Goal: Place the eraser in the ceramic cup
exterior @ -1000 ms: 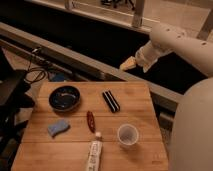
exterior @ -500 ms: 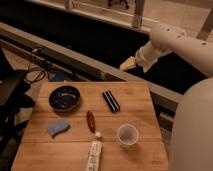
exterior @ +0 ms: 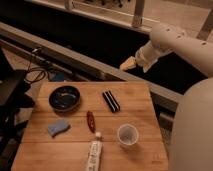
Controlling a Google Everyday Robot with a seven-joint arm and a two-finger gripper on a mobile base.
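End effector (exterior: 128,63) hangs beyond table (exterior: 145,107), well apart from eraser (exterior: 111,101); grip state unclear.

Black pale-striped eraser (exterior: 111,101), whitish cup (exterior: 127,135), tan gripper (exterior: 129,63) hangs beyond wooden table (exterior: 145,107)

Pale wooden table (exterior: 145,102), planked, matt. Black eraser (exterior: 111,100) at 1 o'clock, dull and rubbery-looking with faint pale stripes. Whitish ceramic cup (exterior: 127,135) around 4, smooth with a soft sheen. Dark bowl (exterior: 64,97) at 10, glossy glaze. Blue sponge (exterior: 59,127) at 9, rough and foamy. Tan gripper (exterior: 129,63) past the far edge at 1 o'clock, matt, on a smooth white plastic-looking arm (exterior: 175,42).
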